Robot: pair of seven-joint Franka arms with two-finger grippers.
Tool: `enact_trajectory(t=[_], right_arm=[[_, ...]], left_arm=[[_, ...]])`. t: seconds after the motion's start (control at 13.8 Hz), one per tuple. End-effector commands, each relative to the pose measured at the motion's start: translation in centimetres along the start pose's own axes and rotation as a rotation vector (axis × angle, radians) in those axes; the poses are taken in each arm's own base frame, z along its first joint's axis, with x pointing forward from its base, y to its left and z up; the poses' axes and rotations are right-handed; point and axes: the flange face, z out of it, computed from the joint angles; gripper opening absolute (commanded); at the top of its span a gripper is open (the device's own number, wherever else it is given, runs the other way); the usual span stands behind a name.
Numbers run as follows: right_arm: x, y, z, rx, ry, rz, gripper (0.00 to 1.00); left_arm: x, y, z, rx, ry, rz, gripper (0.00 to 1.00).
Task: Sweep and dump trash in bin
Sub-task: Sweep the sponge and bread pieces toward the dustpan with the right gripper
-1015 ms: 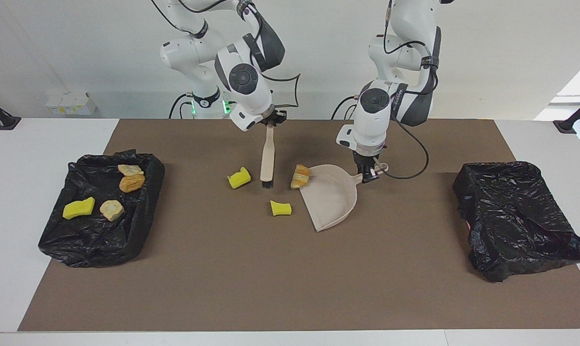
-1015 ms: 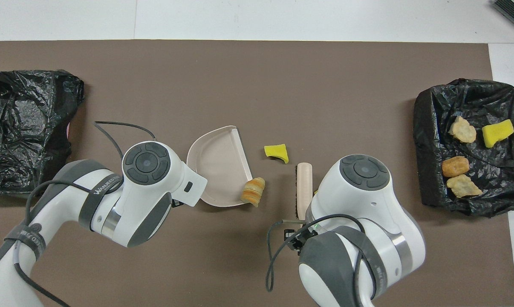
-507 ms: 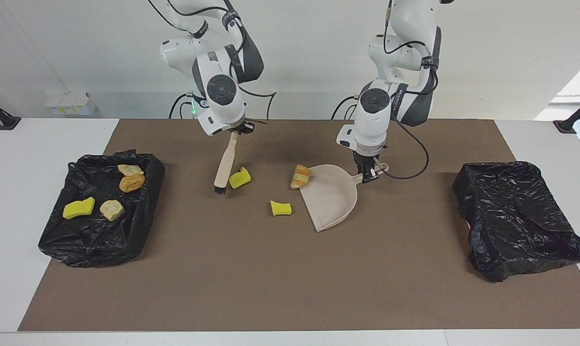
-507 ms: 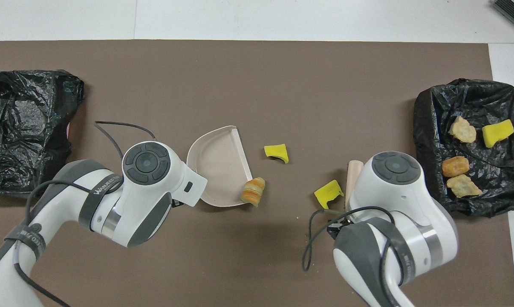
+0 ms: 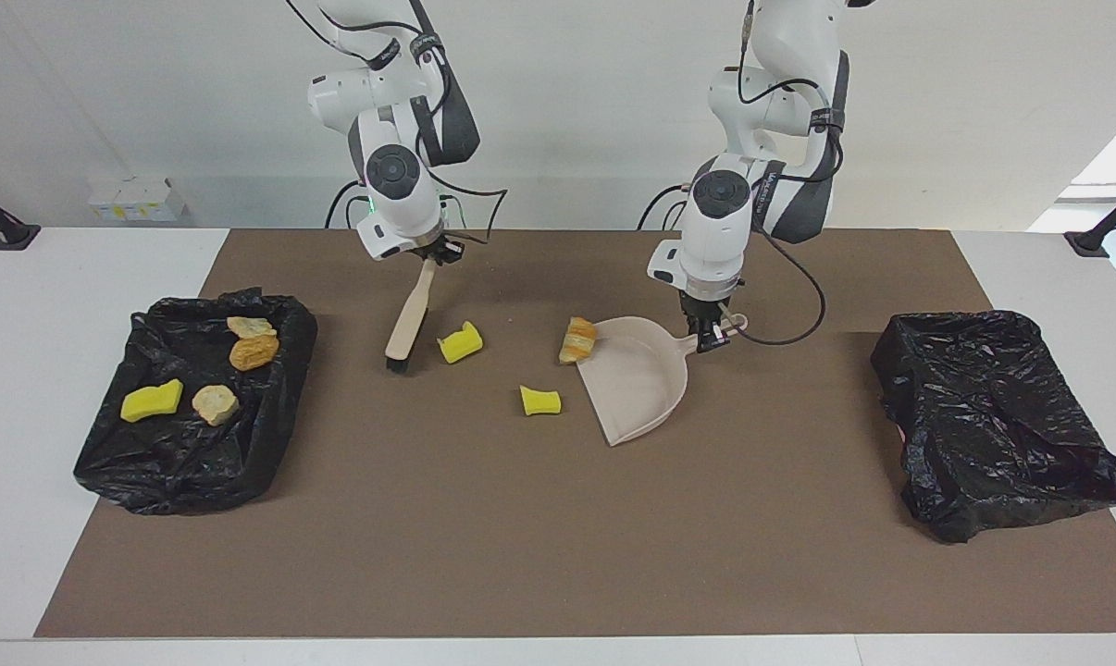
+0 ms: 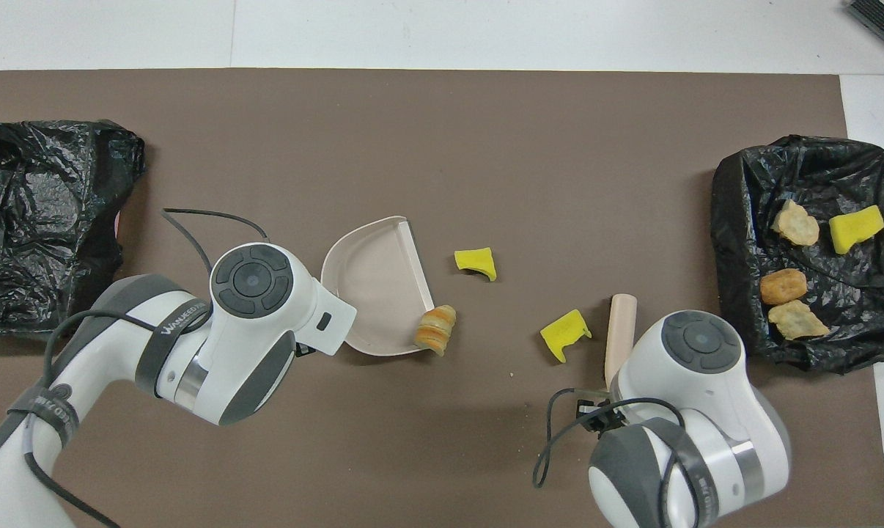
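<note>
My right gripper (image 5: 428,254) is shut on the handle of the beige brush (image 5: 407,319). The brush hangs tilted with its bristle end low by the mat, beside a yellow sponge chunk (image 5: 460,343) (image 6: 565,334), toward the right arm's end. My left gripper (image 5: 709,335) is shut on the handle of the beige dustpan (image 5: 637,379) (image 6: 376,282), which lies flat on the mat. An orange-striped piece (image 5: 577,339) (image 6: 436,330) rests at the dustpan's lip. A second yellow chunk (image 5: 539,400) (image 6: 476,262) lies just off the lip, farther from the robots. In the overhead view both grippers are hidden under their wrists.
A black-lined bin (image 5: 118,462) (image 6: 735,220) at the right arm's end holds several scraps. A second black bag-covered bin (image 5: 993,416) (image 6: 46,220) stands at the left arm's end. A brown mat (image 5: 521,536) covers the table.
My right arm swung the brush away from the dustpan, past the yellow chunk, toward the right arm's end. That chunk is now uncovered in the overhead view. The left arm and dustpan stayed still.
</note>
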Motion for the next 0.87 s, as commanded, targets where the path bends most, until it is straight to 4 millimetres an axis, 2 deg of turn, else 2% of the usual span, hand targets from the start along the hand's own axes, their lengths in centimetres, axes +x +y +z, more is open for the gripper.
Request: enact_trajectory(t=[0.0, 0.07, 0.14, 0.43, 0.58, 0.72, 0.8], right_arm=[[-0.2, -2.2, 0.3, 0.017, 0.047, -0.119, 0.0], [0.9, -4.1, -0.2, 0.011, 0.038, -0.16, 0.0], [2.0, -5.3, -0.5, 0.012, 0.036, -0.169, 0.0], [4.2, -12.4, -1.4, 0.079, 0.049, -0.226, 0.0], [3.2, -17.1, -2.3, 0.126, 0.05, -0.259, 0.0], [2.1, -19.3, -1.9, 0.137, 0.08, -0.273, 0.0], [1.5, -19.8, -1.8, 0.135, 0.082, -0.285, 0.0]], left_arm=[[-0.9, 0.2, 0.1, 0.013, -0.009, 0.002, 0.0], [-0.9, 0.2, 0.1, 0.011, -0.009, 0.002, 0.0], [-0.9, 0.3, 0.0, 0.012, -0.01, 0.002, 0.0], [-1.0, 0.2, 0.1, 0.011, -0.012, 0.001, 0.0], [-1.1, 0.2, 0.2, 0.01, -0.013, 0.0, 0.0], [-1.3, 0.1, 0.2, 0.008, -0.014, -0.005, 0.0], [-1.3, 0.1, 0.2, 0.008, -0.014, -0.005, 0.0]])
